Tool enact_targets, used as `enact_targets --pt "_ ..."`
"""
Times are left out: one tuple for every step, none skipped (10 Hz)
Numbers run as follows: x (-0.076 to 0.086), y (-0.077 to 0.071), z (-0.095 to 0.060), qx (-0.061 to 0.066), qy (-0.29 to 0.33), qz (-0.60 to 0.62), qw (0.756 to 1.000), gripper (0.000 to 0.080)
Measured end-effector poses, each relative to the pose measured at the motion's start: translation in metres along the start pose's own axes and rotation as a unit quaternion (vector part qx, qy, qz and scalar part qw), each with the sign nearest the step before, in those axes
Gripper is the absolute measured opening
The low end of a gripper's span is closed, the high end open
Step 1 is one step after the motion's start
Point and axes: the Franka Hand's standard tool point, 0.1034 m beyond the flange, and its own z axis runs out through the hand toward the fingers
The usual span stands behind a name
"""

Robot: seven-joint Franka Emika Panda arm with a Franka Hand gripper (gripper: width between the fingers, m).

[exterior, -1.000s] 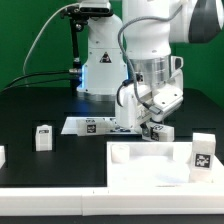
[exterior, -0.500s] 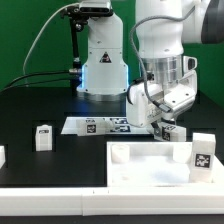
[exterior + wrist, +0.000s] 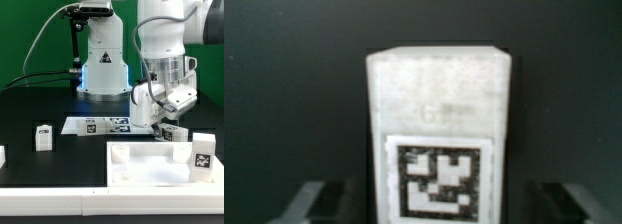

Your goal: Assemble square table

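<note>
In the exterior view my tool [image 3: 165, 122] hangs at about three o'clock of the frame, over a short chunky white plastic leg with a black-and-white tag [image 3: 170, 131]. That leg sits on the black bench [image 3: 65, 160], just beyond the far edge of the flat square white table top [image 3: 140, 168], which lies at five o'clock. A second tagged leg [image 3: 203, 153] stands in the top's corner at four o'clock, and a third [image 3: 43, 137] waits at nine o'clock. I can tell from here that my leg is tipped on its side.

In the wrist view the leg [image 3: 438, 100] fills the frame, with its tagged end nearest me. Its long axis runs straight away from between my fingers [image 3: 317, 200]. They stand wide, a dark gap on each side, gripping nothing.

I judge this to be the fitting of a leg. The next move calls for letting go of the leg and lifting away from it.
</note>
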Motion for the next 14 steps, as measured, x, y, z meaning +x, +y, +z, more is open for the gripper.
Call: enact_targets --pt "0.000 0.000 0.000 0.000 0.001 -0.012 1.000 0.0567" --pt "-0.001 0.000 -0.001 0.000 -0.001 -0.019 1.000 0.0633" --pt "-0.007 -0.001 -0.009 0.002 -0.011 -0.021 1.000 0.0645" --pt "-0.015 0.001 -0.020 -0.004 -0.018 -0.076 0.997 0.0645" --pt "-0.022 0.003 -0.029 -0.014 -0.017 -0.144 0.989 0.0648" --pt "-0.032 0.005 -0.034 -0.021 -0.014 -0.205 0.979 0.0648" --pt "-0.037 0.006 -0.036 -0.019 -0.013 -0.246 0.969 0.0648" --pt "-0.034 0.005 -0.034 -0.018 -0.011 -0.277 0.961 0.0648" --pt "-0.034 0.005 -0.034 -0.017 -0.012 -0.307 0.952 0.0648" --pt "-0.034 0.005 -0.034 -0.017 -0.012 -0.332 0.943 0.0648" --pt "-0.036 0.004 -0.035 -0.017 -0.008 -0.409 0.912 0.0648" --pt "-0.043 0.002 -0.039 -0.012 -0.004 -0.490 0.872 0.0648" --pt "-0.049 0.000 -0.042 -0.007 -0.007 -0.548 0.836 0.0648" --pt "-0.056 0.000 -0.045 -0.006 -0.009 -0.634 0.774 0.0648"
